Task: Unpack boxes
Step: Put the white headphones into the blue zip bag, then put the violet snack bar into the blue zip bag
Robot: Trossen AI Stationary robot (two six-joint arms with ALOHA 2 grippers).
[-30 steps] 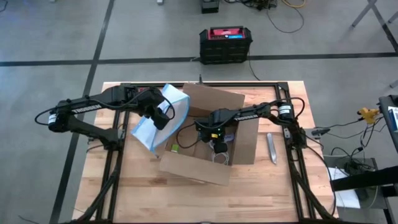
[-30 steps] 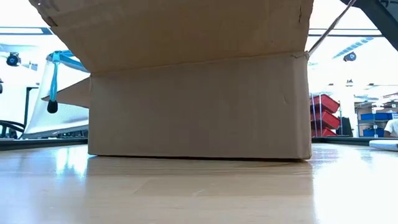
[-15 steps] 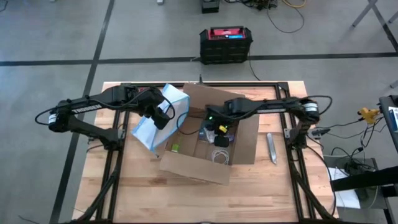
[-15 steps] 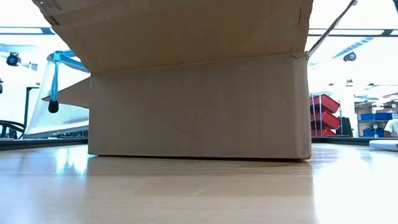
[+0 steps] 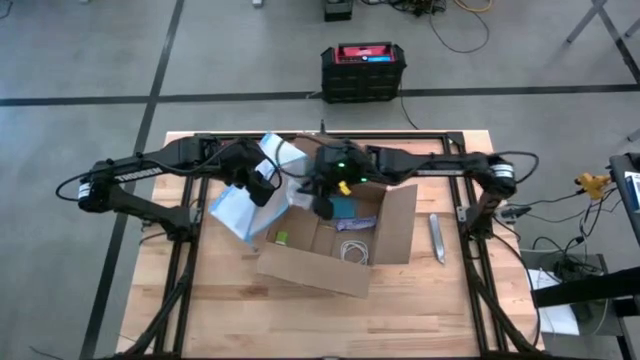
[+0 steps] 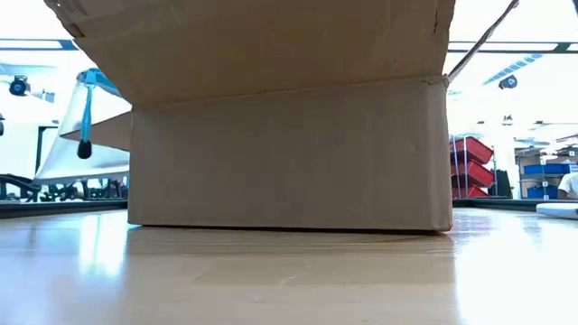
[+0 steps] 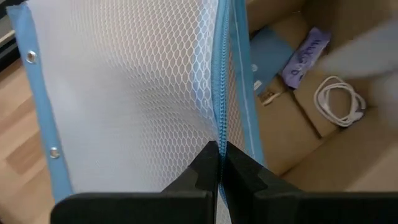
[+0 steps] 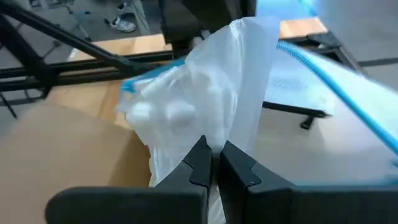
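Our left tool [image 7: 217,163] closed on the mesh bag's [image 7: 124,93] zipper, our right tool [image 8: 211,163] closed on white plastic [image 8: 205,93], the box [image 5: 335,235] just beneath both.

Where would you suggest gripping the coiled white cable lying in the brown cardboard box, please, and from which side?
Probably across the bundled loops of the coiled white cable, coming straight down through the open top of the brown cardboard box. It lies flat on the box floor, apart from the purple packet, and the upright walls block any sideways approach.
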